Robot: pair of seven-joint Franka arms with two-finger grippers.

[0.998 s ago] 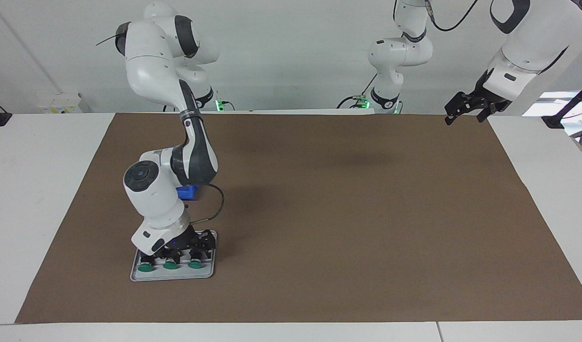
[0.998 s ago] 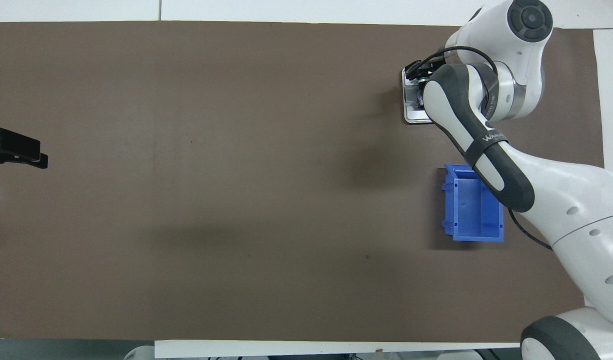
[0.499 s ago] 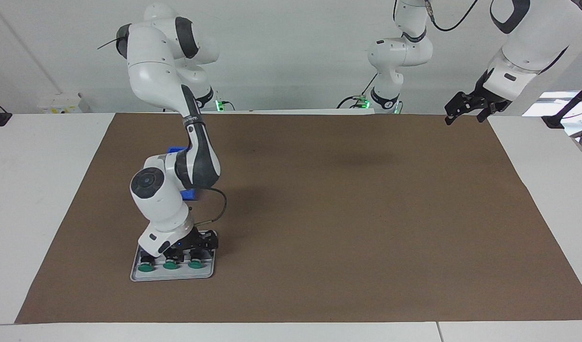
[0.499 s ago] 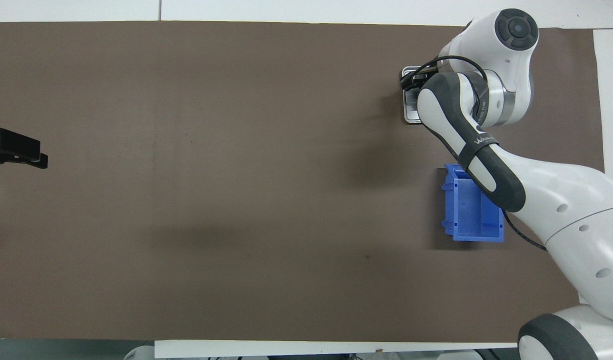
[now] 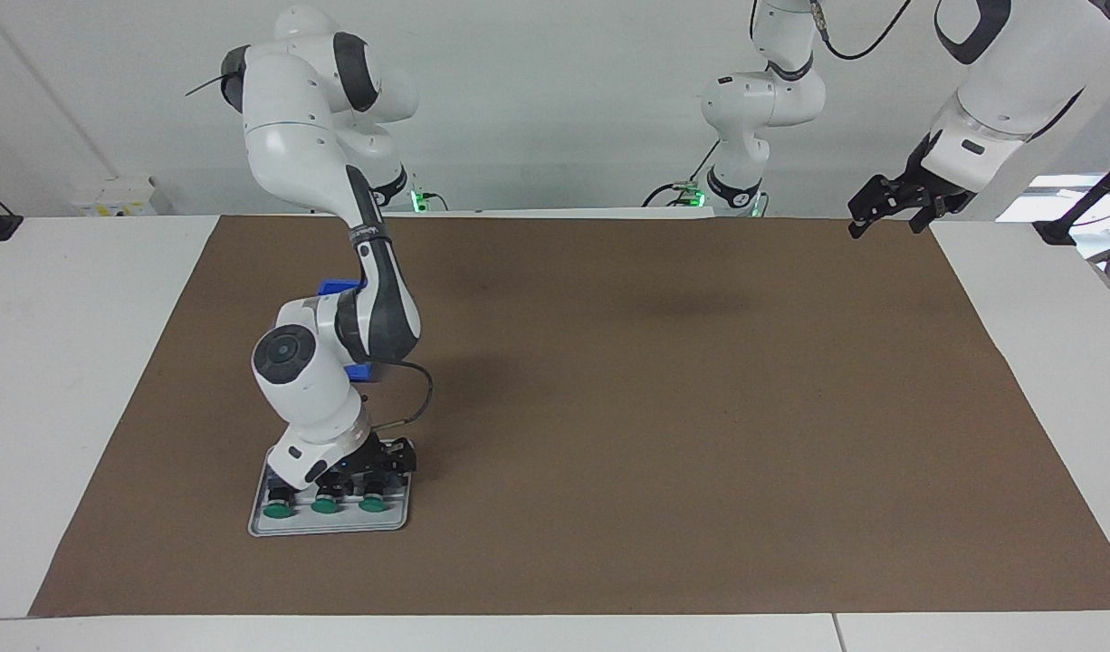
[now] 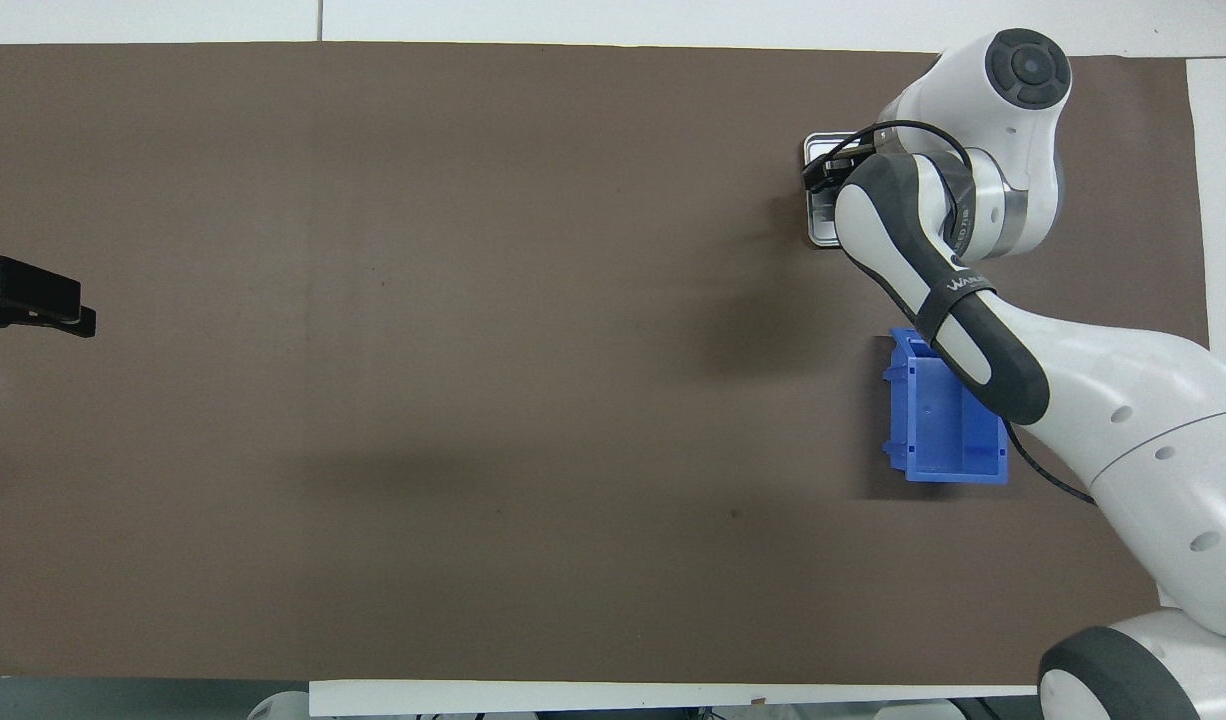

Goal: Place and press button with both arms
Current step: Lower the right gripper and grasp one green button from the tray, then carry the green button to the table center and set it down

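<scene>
Three buttons (image 5: 323, 506) on one tray (image 5: 330, 523); one blue bin (image 6: 948, 430).

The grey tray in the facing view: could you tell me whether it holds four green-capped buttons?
No, only three green-capped buttons show in a row on the grey tray, below the right gripper.

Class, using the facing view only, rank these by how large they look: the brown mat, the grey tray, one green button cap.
1. brown mat, by far the largest.
2. grey tray, holding the buttons.
3. green button cap, smallest; the three caps look alike.
</scene>
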